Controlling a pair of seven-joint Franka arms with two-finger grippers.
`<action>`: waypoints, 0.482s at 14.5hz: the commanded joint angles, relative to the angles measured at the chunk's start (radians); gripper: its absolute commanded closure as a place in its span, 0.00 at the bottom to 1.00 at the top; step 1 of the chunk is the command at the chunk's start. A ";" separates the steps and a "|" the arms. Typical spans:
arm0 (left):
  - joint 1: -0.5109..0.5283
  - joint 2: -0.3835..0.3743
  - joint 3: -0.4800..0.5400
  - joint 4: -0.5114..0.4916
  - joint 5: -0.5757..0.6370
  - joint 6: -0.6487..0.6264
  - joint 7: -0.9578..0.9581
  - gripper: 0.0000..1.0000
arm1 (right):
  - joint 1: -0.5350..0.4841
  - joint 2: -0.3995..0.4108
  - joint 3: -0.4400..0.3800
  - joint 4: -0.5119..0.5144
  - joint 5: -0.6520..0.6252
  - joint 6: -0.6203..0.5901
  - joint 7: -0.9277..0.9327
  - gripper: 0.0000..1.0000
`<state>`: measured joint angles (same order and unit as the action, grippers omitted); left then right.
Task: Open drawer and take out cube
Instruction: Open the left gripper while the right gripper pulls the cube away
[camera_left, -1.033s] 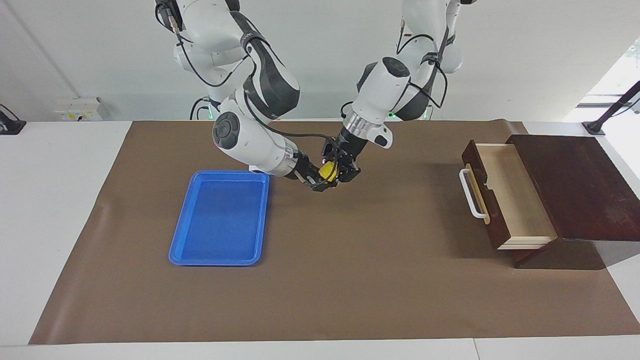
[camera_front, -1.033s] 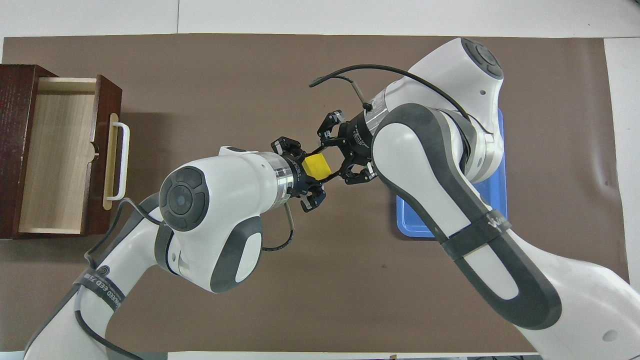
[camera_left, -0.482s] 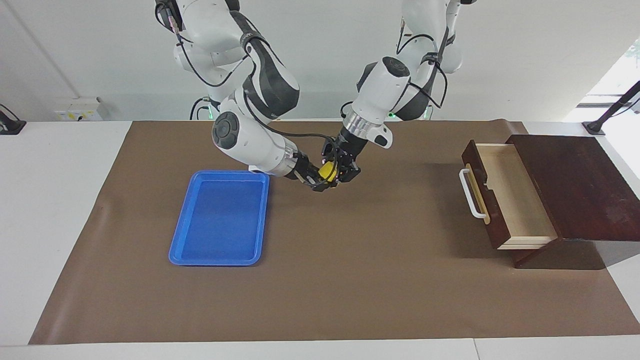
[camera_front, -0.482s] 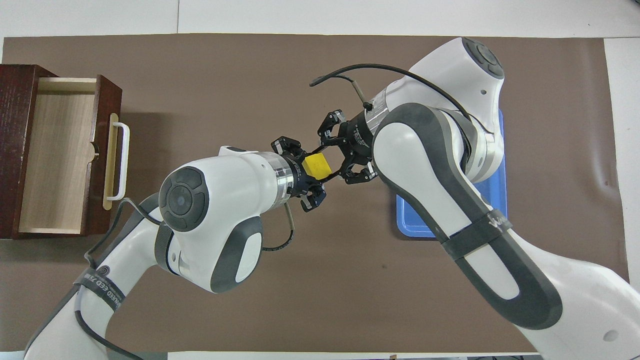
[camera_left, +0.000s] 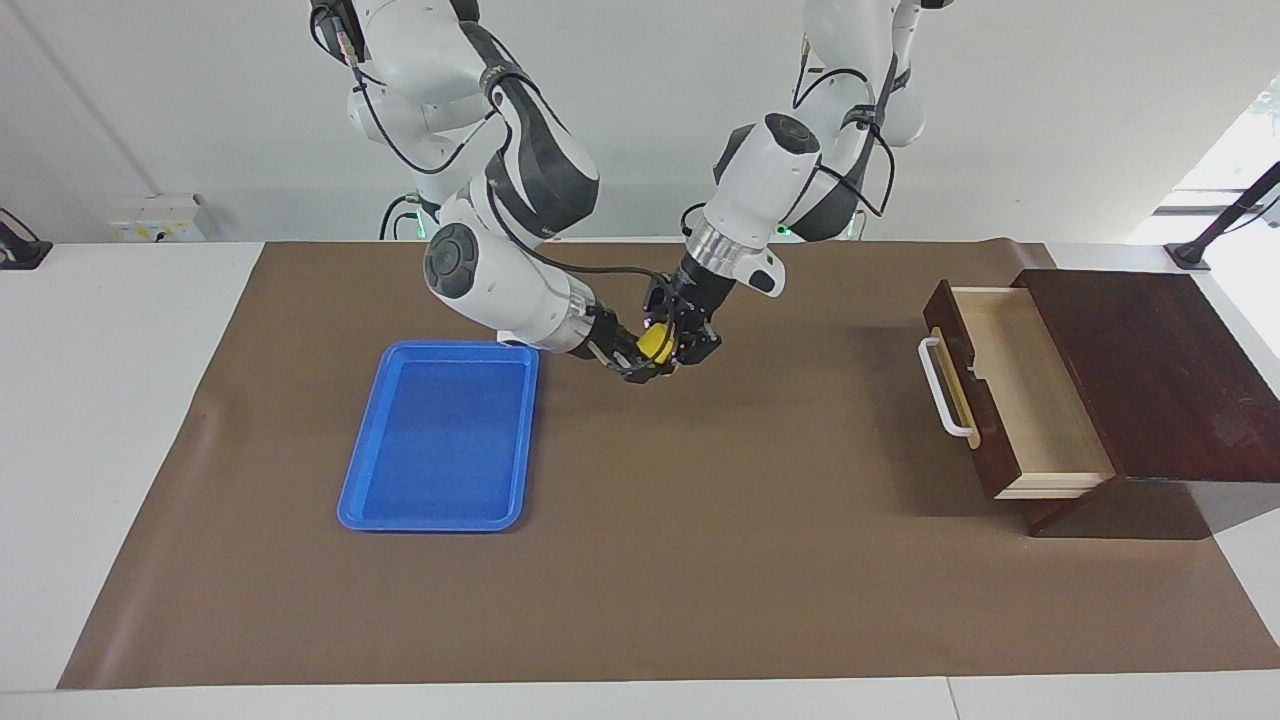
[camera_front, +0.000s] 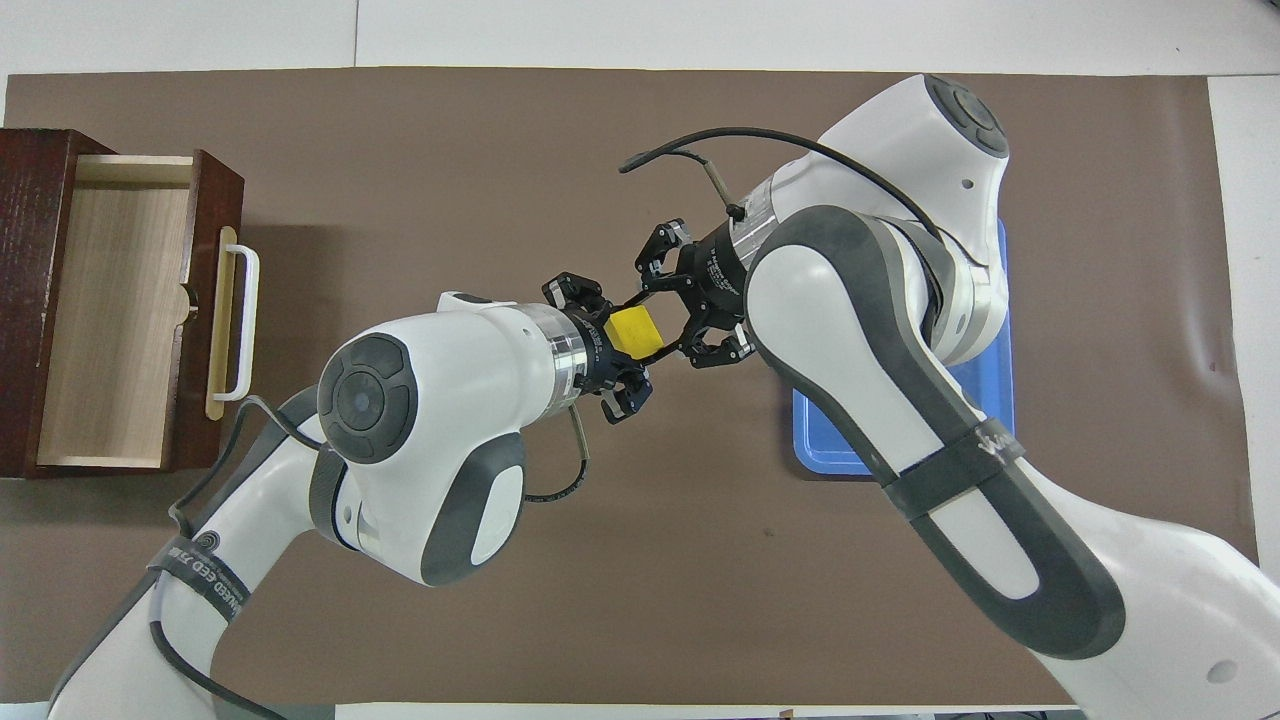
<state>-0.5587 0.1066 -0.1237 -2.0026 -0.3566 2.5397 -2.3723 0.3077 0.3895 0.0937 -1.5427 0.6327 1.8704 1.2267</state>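
Observation:
The small yellow cube (camera_left: 655, 343) (camera_front: 632, 330) hangs in the air over the brown mat, midway along the table, between both hands. My left gripper (camera_left: 664, 343) (camera_front: 624, 342) reaches it from the drawer's end and is shut on it. My right gripper (camera_left: 643, 355) (camera_front: 646, 327) comes from the tray's end, its thin fingers closed on the cube's sides too. The dark wooden drawer (camera_left: 1030, 395) (camera_front: 110, 310) stands pulled open at the left arm's end, its pale inside bare, white handle (camera_left: 940, 388) facing the table's middle.
A flat blue tray (camera_left: 440, 520) (camera_front: 815, 455) lies on the mat toward the right arm's end, partly covered by the right arm in the overhead view. The brown mat (camera_left: 700, 560) covers most of the table.

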 joint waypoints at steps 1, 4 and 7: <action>-0.009 -0.010 0.015 -0.018 0.022 0.027 -0.019 1.00 | -0.015 -0.020 0.003 -0.010 -0.001 -0.008 0.022 1.00; -0.009 -0.010 0.015 -0.019 0.024 0.021 -0.015 0.00 | -0.016 -0.020 0.003 -0.010 -0.001 -0.008 0.020 1.00; -0.009 -0.010 0.015 -0.019 0.024 0.017 -0.013 0.00 | -0.016 -0.020 0.003 -0.010 0.001 -0.008 0.020 1.00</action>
<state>-0.5586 0.1067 -0.1179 -2.0027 -0.3555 2.5405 -2.3720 0.3019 0.3887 0.0906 -1.5426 0.6333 1.8700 1.2269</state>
